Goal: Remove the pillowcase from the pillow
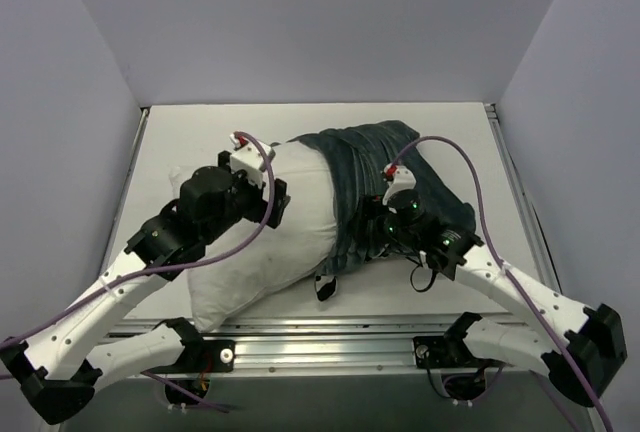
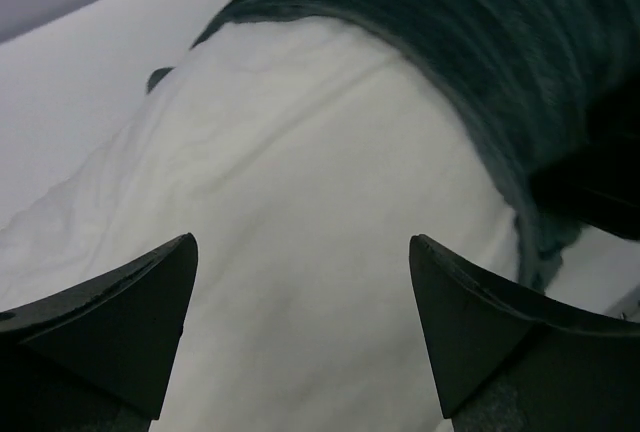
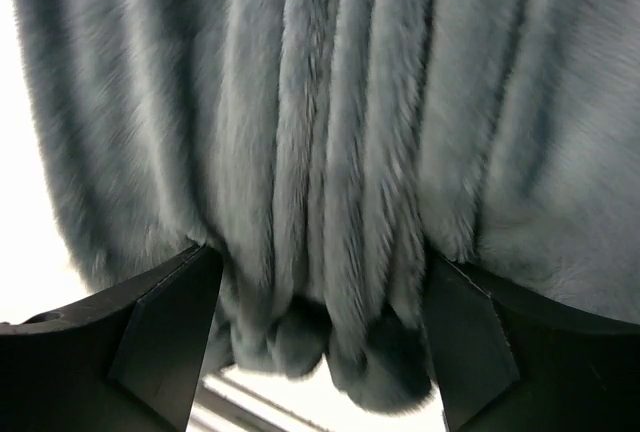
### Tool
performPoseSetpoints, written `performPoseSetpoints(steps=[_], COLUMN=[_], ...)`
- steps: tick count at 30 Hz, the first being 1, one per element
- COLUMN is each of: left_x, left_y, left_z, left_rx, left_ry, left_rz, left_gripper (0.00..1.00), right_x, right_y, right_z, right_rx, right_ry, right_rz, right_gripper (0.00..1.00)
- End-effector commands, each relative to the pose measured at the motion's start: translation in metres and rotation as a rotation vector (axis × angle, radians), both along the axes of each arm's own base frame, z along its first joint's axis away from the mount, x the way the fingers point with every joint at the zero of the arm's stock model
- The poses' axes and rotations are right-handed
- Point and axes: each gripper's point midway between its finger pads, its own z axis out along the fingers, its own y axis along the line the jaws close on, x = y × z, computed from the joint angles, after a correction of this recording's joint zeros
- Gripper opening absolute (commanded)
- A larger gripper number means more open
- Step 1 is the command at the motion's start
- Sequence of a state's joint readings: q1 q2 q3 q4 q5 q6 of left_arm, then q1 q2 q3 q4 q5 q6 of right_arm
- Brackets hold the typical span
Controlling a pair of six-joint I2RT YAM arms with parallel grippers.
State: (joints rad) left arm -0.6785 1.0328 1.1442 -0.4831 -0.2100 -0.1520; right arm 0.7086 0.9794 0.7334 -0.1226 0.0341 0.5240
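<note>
The pillow [image 1: 265, 247] lies slantwise on the desk [image 1: 200, 127], its left half bare and white. The case [image 1: 375, 167] is bunched in thick teal folds over the pillow's right half. A striped bit [image 1: 325, 287] of it hangs off the pillow's near edge. The task looks roughly half done.

The left jaws hang wide open just above the bare part of the pillow, holding nothing. The right jaws also stand apart, set on the case near its rim at the middle of the pillow. Plush folds fill the gap between them, yet nothing shows them pinched.

The step in hand, as I read it, is taking fresh holds. To do it well, the left jaws should come down and close on a firm pinch of white fabric only. That pinch belongs well left of the case's rim, so the pillow is anchored. The right jaws should close deep on the gathered rim, taking several folds rather than just the pile, and none of the pillow beneath. Then the case can be pulled rightward off the pillow, along its length and low over the desk. Plush slips, so a shallow bite would likely slide off.
</note>
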Motion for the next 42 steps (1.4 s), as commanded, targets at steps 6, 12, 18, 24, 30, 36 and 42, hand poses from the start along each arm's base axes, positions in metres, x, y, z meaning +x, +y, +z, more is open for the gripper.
performPoseSetpoints(steps=[6, 12, 18, 24, 30, 36, 42], left_x=[-0.071, -0.078, -0.053, -0.046, -0.058, -0.062, -0.054], left_y=[-0.048, -0.058, -0.042, -0.063, -0.084, -0.085, -0.078], left_z=[-0.047, -0.066, -0.072, -0.100, -0.148, -0.182, -0.200], left_rx=[0.377, 0.395, 0.474, 0.508, 0.506, 0.519, 0.550], left_ry=[-0.075, -0.052, -0.114, -0.095, 0.042, 0.146, 0.218], left_rz=[-0.345, -0.298, -0.107, -0.140, -0.214, -0.227, -0.203], left_gripper=[0.94, 0.94, 0.94, 0.94, 0.94, 0.94, 0.56], right_x=[0.085, 0.122, 0.109, 0.079, 0.049, 0.031, 0.030], right_y=[0.029, 0.023, 0.029, 0.027, 0.022, 0.028, 0.030], right_z=[0.022, 0.038, 0.050, 0.047, 0.026, -0.004, -0.029], right_rx=[-0.044, -0.040, 0.010, 0.017, 0.006, -0.003, -0.003], right_ry=[-0.128, -0.134, -0.137, -0.115, -0.057, 0.002, 0.036], right_rz=[-0.117, -0.135, -0.067, -0.011, 0.045, 0.097, 0.094], right_gripper=[0.74, 0.75, 0.81, 0.90, 0.93, 0.93, 0.93])
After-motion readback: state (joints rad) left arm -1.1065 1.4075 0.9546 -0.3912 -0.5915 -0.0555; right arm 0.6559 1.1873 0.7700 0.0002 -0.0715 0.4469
